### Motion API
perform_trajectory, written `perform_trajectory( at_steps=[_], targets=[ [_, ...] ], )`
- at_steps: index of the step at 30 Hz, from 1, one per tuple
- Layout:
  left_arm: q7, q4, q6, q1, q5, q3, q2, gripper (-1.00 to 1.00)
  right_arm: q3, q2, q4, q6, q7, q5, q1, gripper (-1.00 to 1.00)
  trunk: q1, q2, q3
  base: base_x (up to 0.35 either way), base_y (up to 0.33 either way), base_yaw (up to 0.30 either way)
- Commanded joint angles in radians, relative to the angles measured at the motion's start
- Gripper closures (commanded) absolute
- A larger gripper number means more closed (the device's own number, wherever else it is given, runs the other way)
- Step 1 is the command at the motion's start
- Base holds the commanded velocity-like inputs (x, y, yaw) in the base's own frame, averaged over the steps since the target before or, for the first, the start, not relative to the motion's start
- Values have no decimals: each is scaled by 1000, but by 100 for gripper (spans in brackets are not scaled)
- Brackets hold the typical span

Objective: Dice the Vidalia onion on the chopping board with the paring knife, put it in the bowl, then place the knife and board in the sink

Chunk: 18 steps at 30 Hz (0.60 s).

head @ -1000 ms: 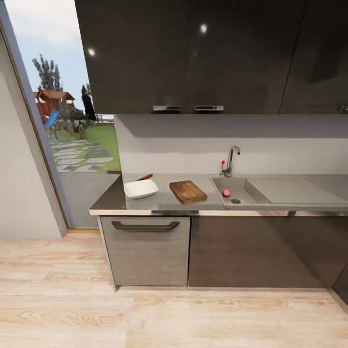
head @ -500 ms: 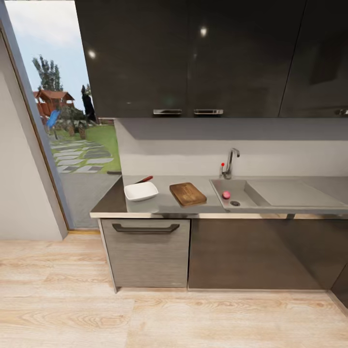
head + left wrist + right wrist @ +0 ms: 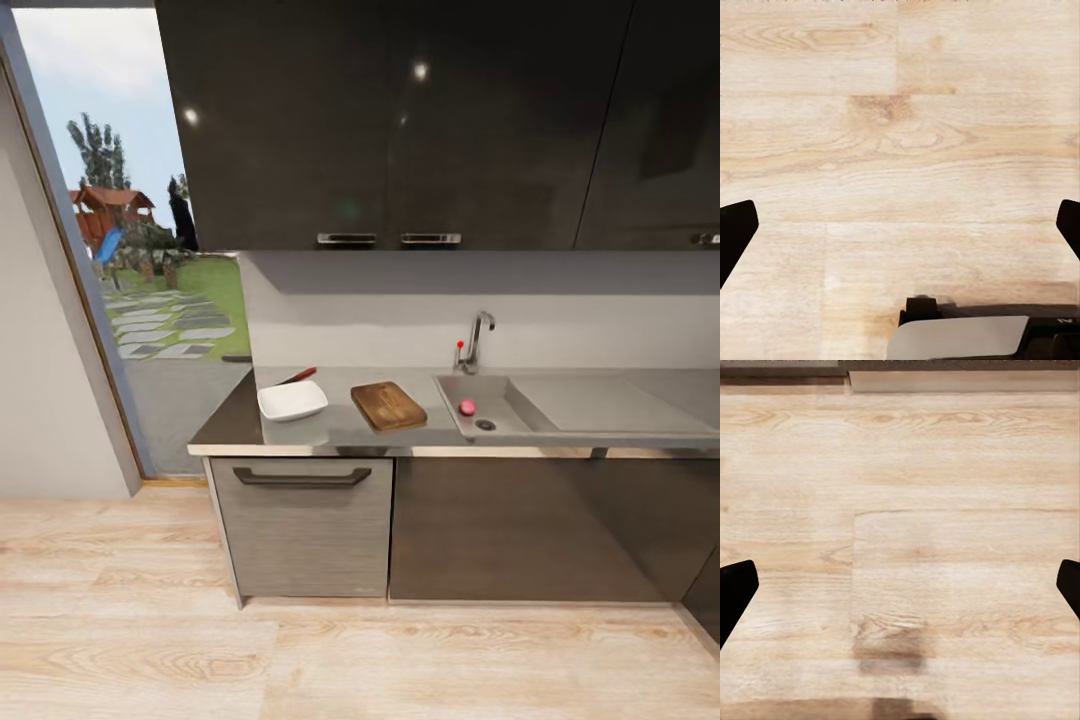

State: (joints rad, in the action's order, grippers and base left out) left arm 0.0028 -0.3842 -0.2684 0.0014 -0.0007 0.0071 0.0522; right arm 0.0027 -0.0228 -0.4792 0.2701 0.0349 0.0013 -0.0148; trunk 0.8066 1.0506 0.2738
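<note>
Onion in sink (apparently whole).

My right gripper hangs spread wide over the pale wooden floor, its two dark fingertips far apart at opposite edges. A dark cabinet base borders the floor.

The kitchen is evenly lit and a little soft. Daylight enters through the window at the left. Small bright spots of glare sit on the dark upper cabinets. Under them, a shadow crosses the backsplash.
</note>
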Motion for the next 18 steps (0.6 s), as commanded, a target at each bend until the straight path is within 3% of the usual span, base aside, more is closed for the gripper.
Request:
perform_trajectory(
  at_steps=[1, 18],
  targets=[
    [0, -1, -2, 0, 0, 1, 0, -100, 0, 0, 1, 3, 3, 0, -1, -100, -4, -7, -2, 0, 0, 0],
    [0, -2, -2, 0, -1, 1, 0, -100, 0, 0, 1, 3, 3, 0, -1, -100, -69, -126, -55, 0, 0, 0]
  ],
)
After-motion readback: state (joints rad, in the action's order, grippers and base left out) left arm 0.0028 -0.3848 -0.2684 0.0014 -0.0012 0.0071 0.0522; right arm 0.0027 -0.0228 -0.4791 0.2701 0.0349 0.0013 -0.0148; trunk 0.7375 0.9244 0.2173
